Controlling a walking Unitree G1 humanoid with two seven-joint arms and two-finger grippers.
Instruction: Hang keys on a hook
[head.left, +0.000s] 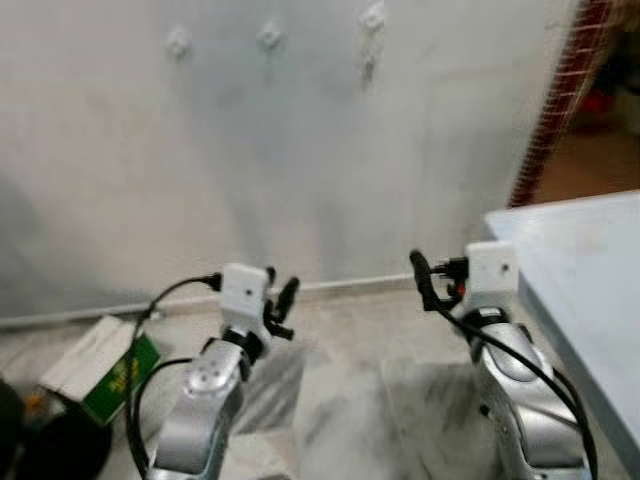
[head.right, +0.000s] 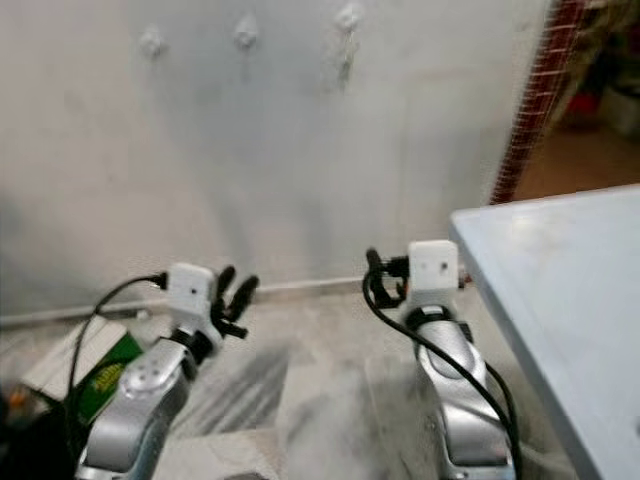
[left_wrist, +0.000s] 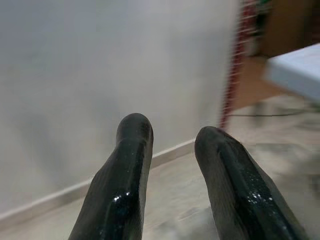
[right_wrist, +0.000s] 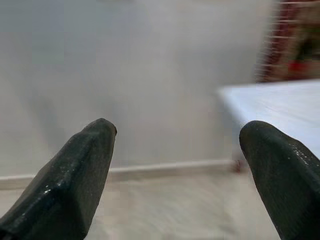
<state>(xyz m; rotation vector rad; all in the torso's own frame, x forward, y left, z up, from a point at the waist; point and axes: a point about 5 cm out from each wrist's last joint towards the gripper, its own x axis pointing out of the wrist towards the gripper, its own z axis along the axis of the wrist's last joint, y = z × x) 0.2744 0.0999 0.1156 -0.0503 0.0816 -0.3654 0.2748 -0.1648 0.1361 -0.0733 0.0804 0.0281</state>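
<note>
— While the robot is standing before the white wall (head.left: 300, 170), where are the keys sitting?
— Something small and pale is hanging from the rightmost of three hooks (head.left: 372, 17) high on that wall; the frame is too blurred for me to say it is the keys (head.left: 368, 68). The other two hooks, the middle hook (head.left: 269, 36) and the left hook (head.left: 177, 42), are looking bare.

— And the arms?
— Both are being held low, well below the hooks, pointing toward the wall. The left gripper (head.left: 281, 297) is hovering over the marble floor (head.left: 340, 400) near the skirting, its fingers (left_wrist: 131, 165) standing a narrow way apart and gripping nothing.

— The right one?
— The right gripper (right_wrist: 177, 165) is hanging just beside the corner of the pale blue desk (head.left: 590, 300), its fingers (right_wrist: 80, 170) spreading wide, nothing between them. A black cable is looping down its silver forearm.

— Anything else lying around?
— A green and white box (head.left: 100, 365) is lying on the floor at the robot's left, near the wall, with a dark round thing (head.left: 50, 445) just beside it. At the right a red-tiled edge (head.left: 555, 90) is bordering an opening onto a brownish floor.
</note>
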